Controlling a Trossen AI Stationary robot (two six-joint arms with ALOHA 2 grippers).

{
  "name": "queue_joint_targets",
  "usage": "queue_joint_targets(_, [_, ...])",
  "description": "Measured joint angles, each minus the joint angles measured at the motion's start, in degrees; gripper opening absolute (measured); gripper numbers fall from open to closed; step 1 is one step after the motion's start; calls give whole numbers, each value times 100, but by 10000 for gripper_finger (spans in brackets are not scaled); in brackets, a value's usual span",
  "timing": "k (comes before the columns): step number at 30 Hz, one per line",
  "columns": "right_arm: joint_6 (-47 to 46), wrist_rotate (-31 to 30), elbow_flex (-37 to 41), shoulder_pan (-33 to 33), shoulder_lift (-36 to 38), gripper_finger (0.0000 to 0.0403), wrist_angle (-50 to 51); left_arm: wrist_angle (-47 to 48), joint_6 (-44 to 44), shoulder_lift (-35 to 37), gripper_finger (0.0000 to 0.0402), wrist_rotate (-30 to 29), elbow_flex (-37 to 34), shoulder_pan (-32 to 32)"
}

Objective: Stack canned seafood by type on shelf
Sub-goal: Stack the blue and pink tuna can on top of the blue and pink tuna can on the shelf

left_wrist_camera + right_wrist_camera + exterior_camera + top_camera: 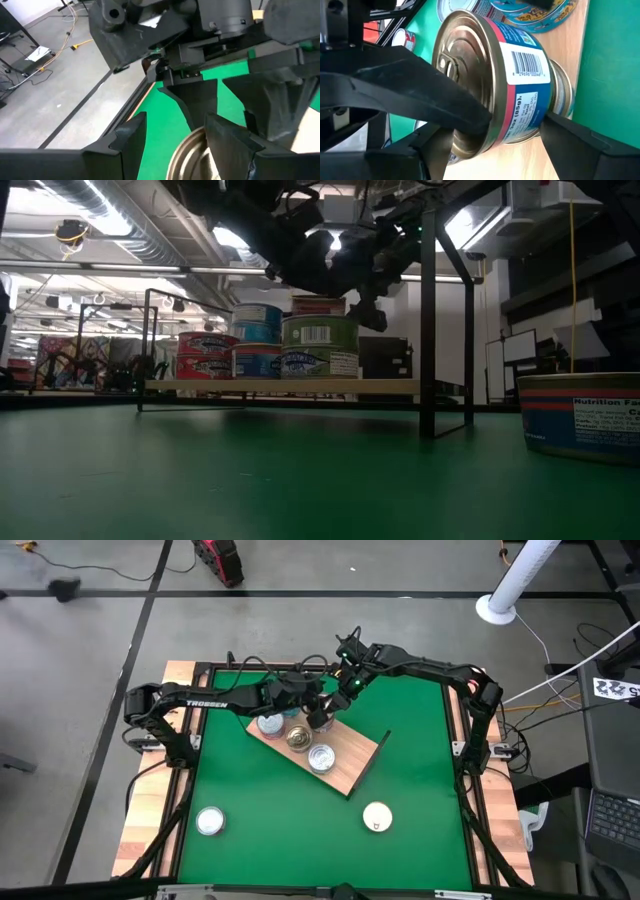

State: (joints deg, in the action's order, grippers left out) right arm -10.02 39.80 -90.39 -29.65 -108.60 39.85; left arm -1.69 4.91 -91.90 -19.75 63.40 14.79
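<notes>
While clenched on a tin [520,75] over the shelf [345,765], left pincer; right pincer part open; green mat [420,740].

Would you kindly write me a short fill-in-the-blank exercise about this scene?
Off the shelf, ___ loose tins lie on the mat.
The barcoded tin is held by the ___ gripper.
The mat under the shelf is ___.
Missing words: two, left, green.
</notes>
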Motion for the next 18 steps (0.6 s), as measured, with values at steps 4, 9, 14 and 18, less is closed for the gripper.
queue_joint_targets(4, [2,-83,-3,0,2,280,13,113,4,0,196,2,0,0])
queue_joint_targets(9, [4,-171,-4,0,9,280,53,309,-36,0,196,2,0,0])
queue_joint_targets(14, [5,-195,-4,-1,13,280,46,471,-34,-2,196,2,0,-15])
queue_joint_targets(18, [17,-193,-4,-2,43,280,81,639,-36,-2,196,5,-1,-15])
